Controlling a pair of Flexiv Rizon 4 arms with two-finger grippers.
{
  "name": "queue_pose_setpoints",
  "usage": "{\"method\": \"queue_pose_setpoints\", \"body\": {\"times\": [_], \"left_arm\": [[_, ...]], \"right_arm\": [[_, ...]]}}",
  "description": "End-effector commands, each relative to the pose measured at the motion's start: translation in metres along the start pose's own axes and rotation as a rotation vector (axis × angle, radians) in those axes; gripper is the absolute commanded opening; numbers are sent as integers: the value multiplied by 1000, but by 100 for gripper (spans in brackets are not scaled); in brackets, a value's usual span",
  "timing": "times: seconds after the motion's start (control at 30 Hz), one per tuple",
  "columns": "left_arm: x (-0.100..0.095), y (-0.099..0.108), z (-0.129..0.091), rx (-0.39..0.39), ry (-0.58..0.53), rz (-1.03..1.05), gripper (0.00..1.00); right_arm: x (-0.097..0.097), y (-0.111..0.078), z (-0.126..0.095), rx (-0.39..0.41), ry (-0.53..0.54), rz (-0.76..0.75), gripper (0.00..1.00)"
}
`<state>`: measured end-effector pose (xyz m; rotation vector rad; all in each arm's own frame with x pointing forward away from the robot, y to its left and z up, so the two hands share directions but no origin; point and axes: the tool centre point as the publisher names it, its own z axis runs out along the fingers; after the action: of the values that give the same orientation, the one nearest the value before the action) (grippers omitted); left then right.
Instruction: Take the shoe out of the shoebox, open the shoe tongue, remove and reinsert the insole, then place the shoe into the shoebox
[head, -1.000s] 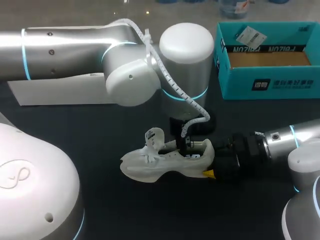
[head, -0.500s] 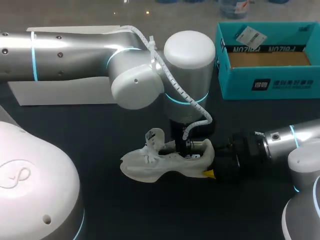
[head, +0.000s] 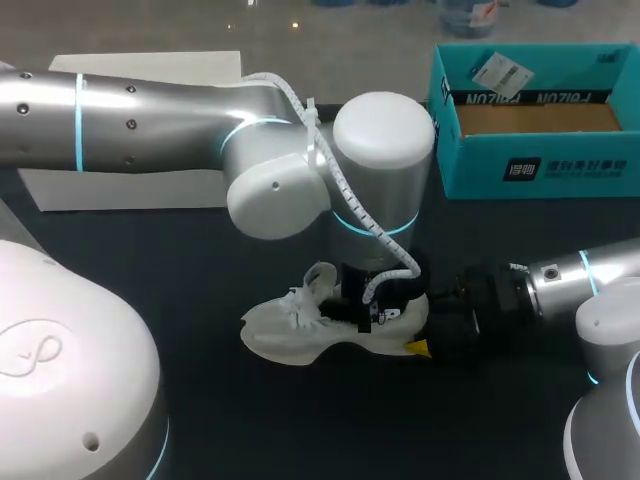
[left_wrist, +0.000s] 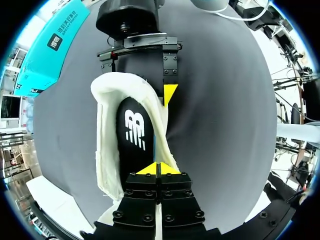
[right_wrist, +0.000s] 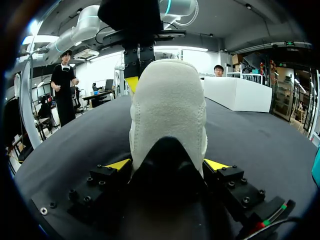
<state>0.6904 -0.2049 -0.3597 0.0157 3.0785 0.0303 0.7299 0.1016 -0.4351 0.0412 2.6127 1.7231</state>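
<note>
Looking down from the head view, the white shoe (head: 300, 335) sits on the dark table (head: 250, 420), out of the teal shoebox (head: 530, 170) and well apart from it. Its toe points toward my left side and its heel toward my right. The box stands open at the far right with a tag (head: 497, 70) inside. A white box (head: 130, 188) lies at the far left, partly behind the left arm (head: 150, 110). That arm reaches past the middle, and the left gripper (head: 372, 312) points down into the shoe's opening. The right arm (head: 560, 280) comes in low from the right, with the right gripper (head: 425, 322) at the heel. In the left wrist view, the left gripper's yellow tips (left_wrist: 146, 170) are pressed together just over the rim of the opening, beside the black insole (left_wrist: 135, 125) that lies inside the shoe. I cannot tell whether anything thin is nipped between them. Ahead, the right gripper's black fingers stand on either side of the heel, one yellow tip (left_wrist: 170, 94) against the shoe's wall. In the right wrist view, the heel fills the space between the right gripper's own yellow tips (right_wrist: 118, 164), which touch it from both sides, so this gripper is clamped on the shoe. Beyond the heel, the left gripper hangs over the opening.
</note>
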Motion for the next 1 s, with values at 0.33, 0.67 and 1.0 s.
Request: {"method": "queue_pose_setpoints", "body": {"times": [0.33,0.67,1.0], "left_arm": [[5,-8,5,3,-16,22,30],[-6,-13,4,-1,-30,18,33],[-20,-16,19,-23,-45,17,31]], "right_arm": [[0,-6,5,3,-2,1,0],[0,-6,5,3,-2,1,0],[0,-6,5,3,-2,1,0]]}}
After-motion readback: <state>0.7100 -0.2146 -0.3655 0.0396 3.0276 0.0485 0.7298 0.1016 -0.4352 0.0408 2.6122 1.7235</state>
